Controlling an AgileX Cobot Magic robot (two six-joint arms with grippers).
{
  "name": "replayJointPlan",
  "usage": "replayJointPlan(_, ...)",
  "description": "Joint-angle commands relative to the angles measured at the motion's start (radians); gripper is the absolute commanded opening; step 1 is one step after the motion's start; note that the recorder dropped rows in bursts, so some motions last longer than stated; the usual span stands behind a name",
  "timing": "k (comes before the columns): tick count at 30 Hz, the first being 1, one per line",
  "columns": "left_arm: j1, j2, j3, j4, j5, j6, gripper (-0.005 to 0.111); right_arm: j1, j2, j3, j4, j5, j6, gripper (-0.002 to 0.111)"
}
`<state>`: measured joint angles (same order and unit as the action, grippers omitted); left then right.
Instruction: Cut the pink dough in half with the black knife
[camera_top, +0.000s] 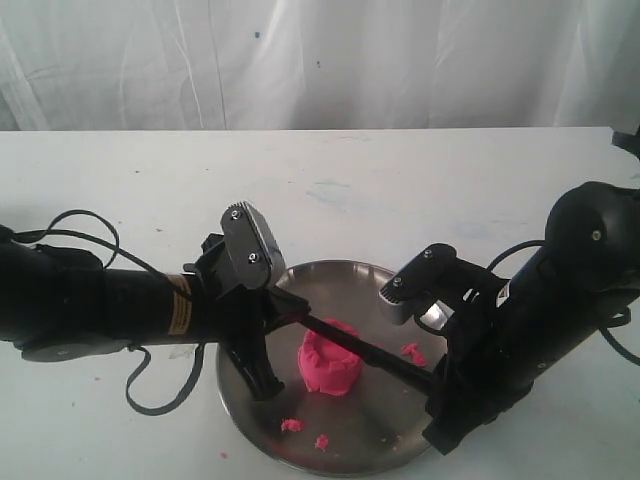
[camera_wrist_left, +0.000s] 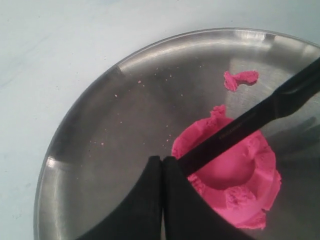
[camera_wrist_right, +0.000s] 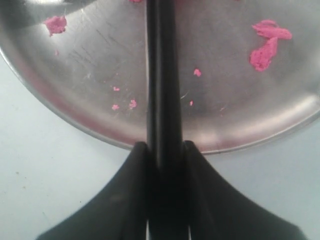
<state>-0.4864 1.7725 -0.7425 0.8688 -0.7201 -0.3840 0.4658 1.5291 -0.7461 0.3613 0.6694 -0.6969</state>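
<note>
The pink dough (camera_top: 330, 364), a cup-shaped lump (camera_wrist_left: 240, 175), sits in the middle of the round metal plate (camera_top: 380, 290). The black knife (camera_top: 375, 355) lies across the top of the dough, blade pointing left. My right gripper (camera_top: 437, 385) is shut on the knife's handle (camera_wrist_right: 161, 75) just outside the plate's rim; its jaws (camera_wrist_right: 162, 145) clamp the handle on both sides. My left gripper (camera_top: 268, 388) hangs over the plate left of the dough, shut with nothing between its fingers (camera_wrist_left: 162, 160). The knife's tip (camera_wrist_left: 260, 117) ends against the side of one left finger.
Small pink crumbs lie on the plate (camera_wrist_left: 125, 125): one right of the dough (camera_top: 411, 352), two near the front rim (camera_top: 291, 425), and others (camera_wrist_right: 267, 45) near the right gripper. White table (camera_top: 330, 170) all round, white curtain behind. A loose cable (camera_top: 150, 395) hangs under the left arm.
</note>
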Motion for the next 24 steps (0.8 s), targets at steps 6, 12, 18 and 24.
replayJointPlan(6,-0.004,0.070,-0.004,-0.009,-0.020,0.023,0.000,0.003,-0.002,0.003,0.007,-0.009,0.005,0.000)
replayJointPlan(12,-0.004,0.068,-0.004,-0.009,-0.033,0.042,0.000,0.003,-0.002,0.003,0.007,-0.009,0.005,0.000)
replayJointPlan(18,-0.004,-0.005,-0.004,0.001,-0.049,0.051,0.000,0.003,-0.002,0.003,0.007,-0.009,0.005,0.000)
replayJointPlan(24,-0.004,0.033,-0.004,-0.104,-0.035,0.146,0.000,0.003,-0.002,0.003,0.007,-0.004,0.005,0.000)
